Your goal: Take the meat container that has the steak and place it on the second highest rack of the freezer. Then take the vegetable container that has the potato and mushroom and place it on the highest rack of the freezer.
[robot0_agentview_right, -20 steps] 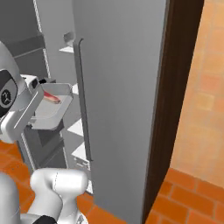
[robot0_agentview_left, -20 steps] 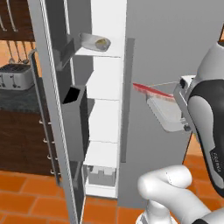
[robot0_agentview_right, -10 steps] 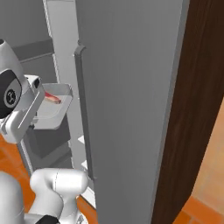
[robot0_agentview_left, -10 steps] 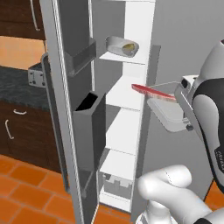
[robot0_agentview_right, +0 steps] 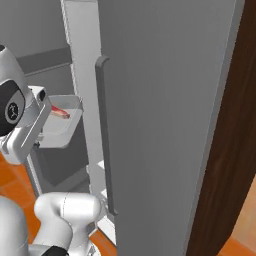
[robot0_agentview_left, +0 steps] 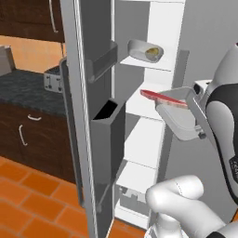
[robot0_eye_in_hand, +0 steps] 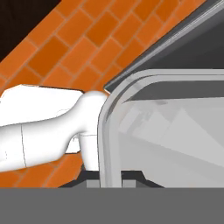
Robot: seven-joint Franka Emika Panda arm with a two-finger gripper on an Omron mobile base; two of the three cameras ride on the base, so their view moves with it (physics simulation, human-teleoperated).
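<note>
Second highest rack (robot0_agentview_left: 148, 103) lies bare; vegetable container (robot0_agentview_left: 145, 50) occupies highest rack (robot0_agentview_left: 153, 63).

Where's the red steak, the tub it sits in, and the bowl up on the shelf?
steak (robot0_agentview_left: 160, 96), left base view, middle of slab.
tub (robot0_agentview_left: 179, 123), left base view, side wall.
bowl (robot0_agentview_left: 138, 48), left base view, outer wall.

Your left base view sits behind the arm on its left and looks forward and down into the open freezer (robot0_agentview_left: 153, 83), close enough that its door (robot0_agentview_left: 90, 116) and white shelves take most of the width. Your right base view looks from the other side, close against the grey outer face of the freezer (robot0_agentview_right: 165, 100). Both share the tub (robot0_agentview_left: 179, 118) (robot0_agentview_right: 60, 127) held up beside the arm. Your hand view looks along the gripper, very near the tub's rim (robot0_eye_in_hand: 105, 131), down toward the orange floor (robot0_eye_in_hand: 78, 48)
</note>
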